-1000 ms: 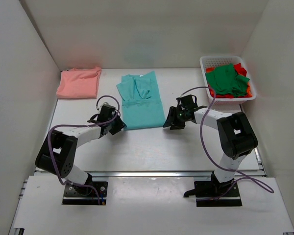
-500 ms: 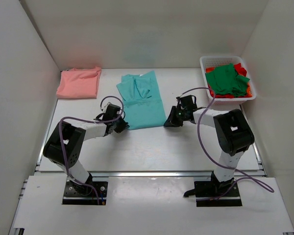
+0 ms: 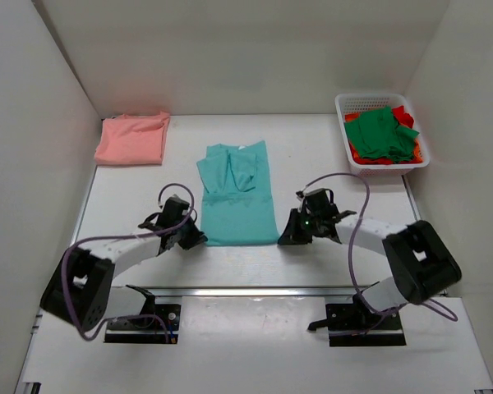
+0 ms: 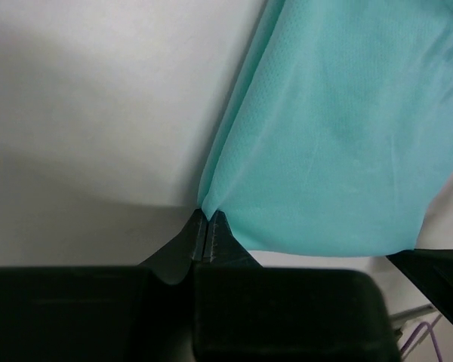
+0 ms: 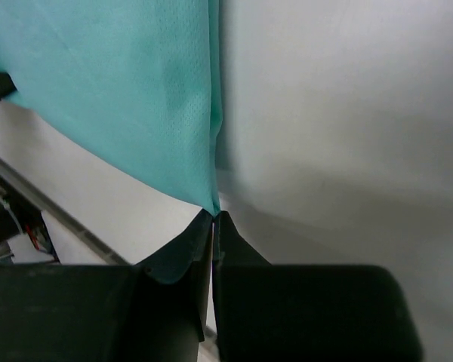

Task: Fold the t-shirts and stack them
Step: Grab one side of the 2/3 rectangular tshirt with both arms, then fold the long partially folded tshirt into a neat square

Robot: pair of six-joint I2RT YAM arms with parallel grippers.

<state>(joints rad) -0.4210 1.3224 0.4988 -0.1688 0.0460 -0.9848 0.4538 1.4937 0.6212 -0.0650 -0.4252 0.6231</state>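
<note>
Shirts sit in three places on the white tabletop [image 3: 312, 164]. At the far left corner lies a salmon-pink cotton t-shirt [image 3: 131, 139], folded into a flat rectangle against the white side wall [image 3: 41, 148], well apart from both arms.

Nearer the bases, the left gripper [image 3: 191, 240] reaches low over the table, a purple cable [image 3: 181, 190] looping above its wrist. Seen from the left wrist, its black fingers [image 4: 215, 234] are pressed together on the near left corner of a teal-turquoise cotton t-shirt [image 3: 237, 193], the fabric [image 4: 340, 128] spreading away from the pinch.

This teal-turquoise cotton t-shirt lies lengthwise in the middle of the table, collar at the far end, sleeves folded inward over the chest, hem towards the arms.

The right gripper [image 3: 286, 236] sits at the hem's other end. From the right wrist, its fingertips [image 5: 223, 230] are clamped on the near right corner of the teal cloth [image 5: 121, 83], with bare table to their right. Another purple cable [image 3: 353, 213] arcs over this arm.

At the far right corner stands a white plastic mesh basket [image 3: 370, 103], touching the right wall. A crumpled dark green t-shirt [image 3: 382, 131] fills its top, lying over a red t-shirt [image 3: 404, 112] that shows along the edges.
</note>
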